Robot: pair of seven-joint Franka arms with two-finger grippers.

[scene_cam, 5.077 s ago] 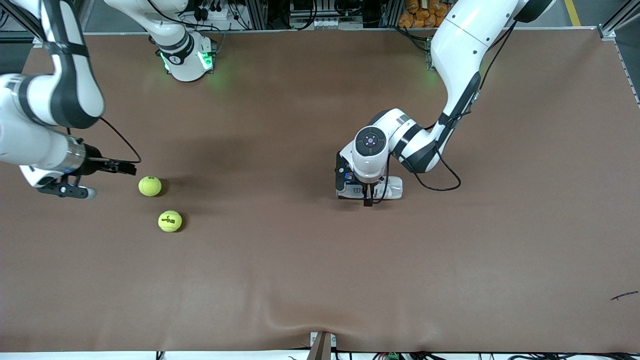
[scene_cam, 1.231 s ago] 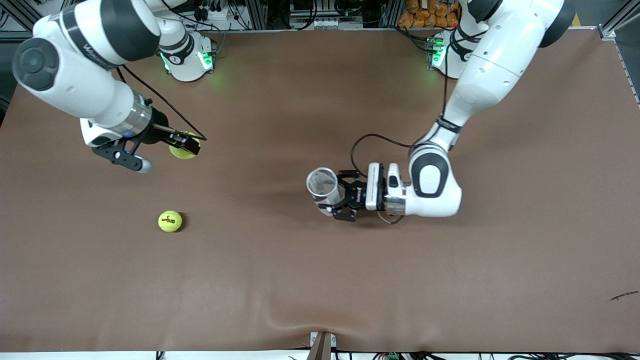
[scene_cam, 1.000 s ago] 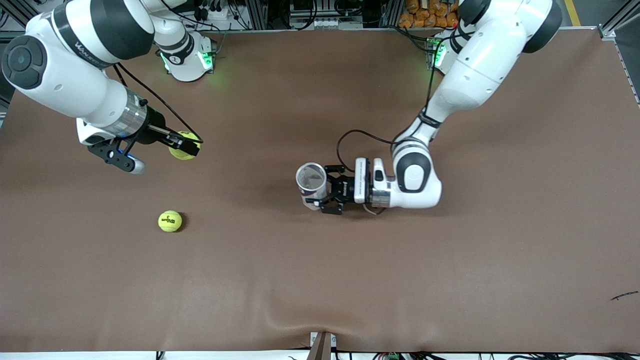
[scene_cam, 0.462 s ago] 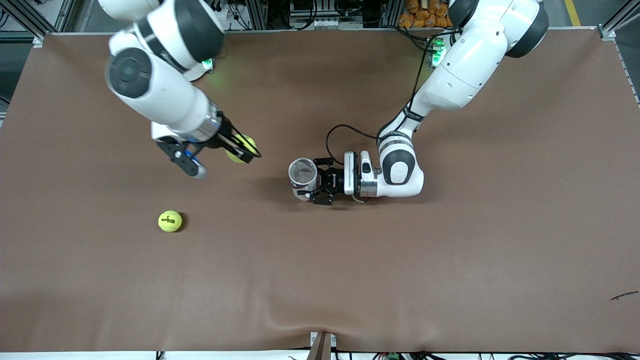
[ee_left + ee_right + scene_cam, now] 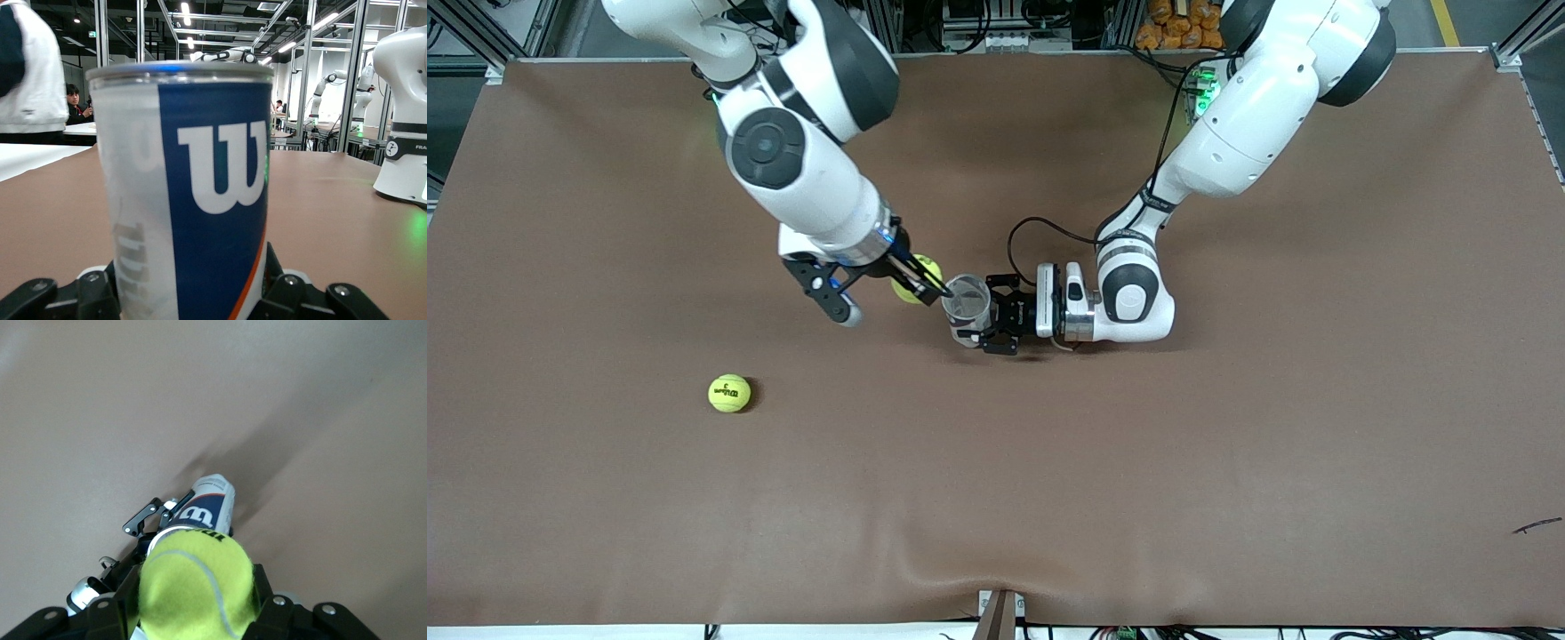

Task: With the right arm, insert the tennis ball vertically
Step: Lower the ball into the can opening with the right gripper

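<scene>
Holding: with our right claw (image 5: 927, 286) we clench a tennis ball (image 5: 911, 277) beside the upright can (image 5: 966, 308), itself grasped mid-tabletop (image 5: 1227, 427) by our left claw (image 5: 987, 318); spare ball (image 5: 729, 393) apart.

- Robotics lab/test hall, not a home.
- Alu-profile frames (image 5: 309, 73), ceiling strip lights (image 5: 185, 13), bare industrial ceiling.
- More white robot arms (image 5: 363, 93) at other benches; seated person (image 5: 72, 103) at a desk.

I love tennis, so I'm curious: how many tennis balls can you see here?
2. One tennis ball is held in the right gripper beside the open can that the left gripper holds upright. The other ball lies on the table, nearer the camera, toward the right arm's end.
</scene>
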